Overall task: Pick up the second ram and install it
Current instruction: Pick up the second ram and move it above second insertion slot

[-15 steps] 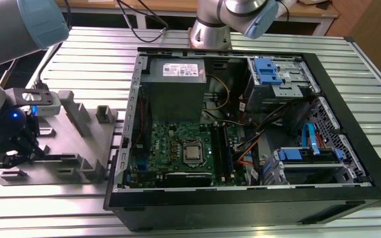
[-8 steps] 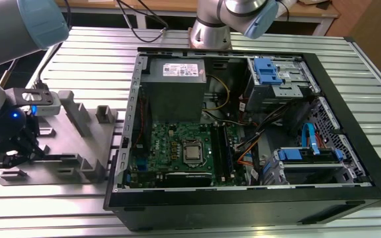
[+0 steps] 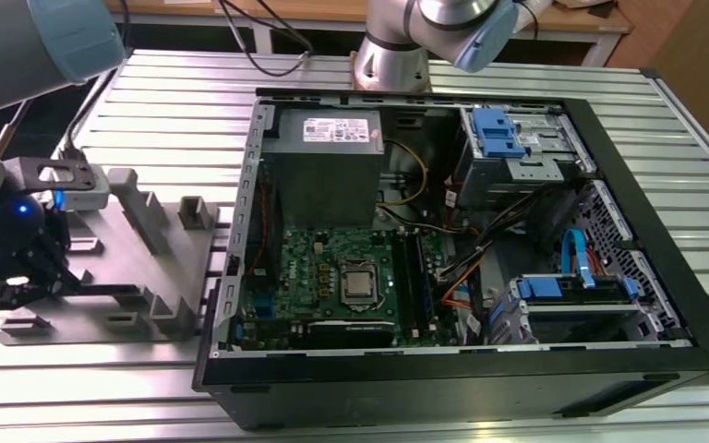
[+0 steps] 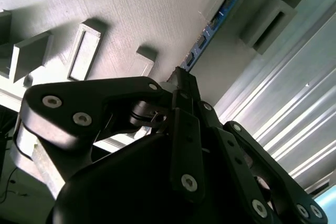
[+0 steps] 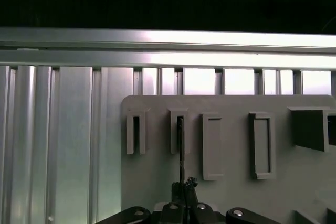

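Silvery aluminium for the table (image 3: 145,83), ribbed in long straight slats with a dull shine. Behind it in the exterior view, a pale wooden bench (image 3: 318,11) and loose black cables (image 3: 252,44). Toward the exterior view's right, lying open on the slats, a boxy black metal computer case (image 3: 453,392): inside, a green circuit board (image 3: 318,268), a grey power-supply box (image 3: 324,166), blue plastic drive clips (image 3: 493,129). Beside the case, toward the exterior view's left, a flat matte grey plastic tray (image 3: 114,263) with upright rectangular blocks (image 3: 145,217) and narrow slots. Above the tray, the smooth grey-and-blue arm (image 3: 34,37). At its end, low over the tray's side away from the case, the black jointed gripper (image 4: 181,78), fingers (image 4: 185,124) pressed nearly together and pinching 1 end of the memory stick (image 4: 210,30). Thin, flat and narrow, blue-green on its visible face, standing on edge; its other end seated in 1 slotted block of the tray, seen edge-on as a dark line in the first wrist view. Bare metal screw heads (image 4: 189,183) dotting the gripper's flat black links in the second wrist view.
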You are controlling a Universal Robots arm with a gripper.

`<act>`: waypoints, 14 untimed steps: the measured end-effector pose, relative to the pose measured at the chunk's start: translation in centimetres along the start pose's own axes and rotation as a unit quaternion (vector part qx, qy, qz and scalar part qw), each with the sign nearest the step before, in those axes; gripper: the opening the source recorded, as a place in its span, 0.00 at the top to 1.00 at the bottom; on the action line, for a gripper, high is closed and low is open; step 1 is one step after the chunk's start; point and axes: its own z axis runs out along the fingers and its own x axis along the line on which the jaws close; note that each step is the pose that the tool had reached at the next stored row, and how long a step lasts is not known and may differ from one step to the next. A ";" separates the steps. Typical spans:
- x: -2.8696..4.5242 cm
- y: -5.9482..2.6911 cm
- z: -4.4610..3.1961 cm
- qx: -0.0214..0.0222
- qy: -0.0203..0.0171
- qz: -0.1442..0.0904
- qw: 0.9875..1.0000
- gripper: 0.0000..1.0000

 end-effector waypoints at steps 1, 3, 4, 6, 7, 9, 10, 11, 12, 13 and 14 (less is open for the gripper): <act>-0.01 0.01 -0.17 0.000 0.000 0.000 1.000 0.92; -0.03 0.01 -0.52 0.000 0.000 0.000 1.000 0.92; -0.04 0.02 -0.69 0.000 0.000 0.000 1.000 0.92; -0.05 0.03 -1.00 0.000 0.000 0.000 1.000 0.92; -0.06 0.04 -1.18 0.000 0.000 0.000 1.000 0.92; -0.08 0.05 -1.54 0.000 0.000 0.000 1.000 0.92; -0.09 0.05 -1.69 0.000 0.000 0.000 1.000 0.92; -0.10 0.05 -1.86 0.000 -0.001 0.000 1.000 0.92; -0.11 0.06 -2.04 0.000 -0.001 0.000 1.000 0.92; -0.12 0.07 -2.24 0.000 -0.001 0.000 1.000 0.92; -0.12 0.07 -2.42 0.000 -0.001 0.000 1.000 0.92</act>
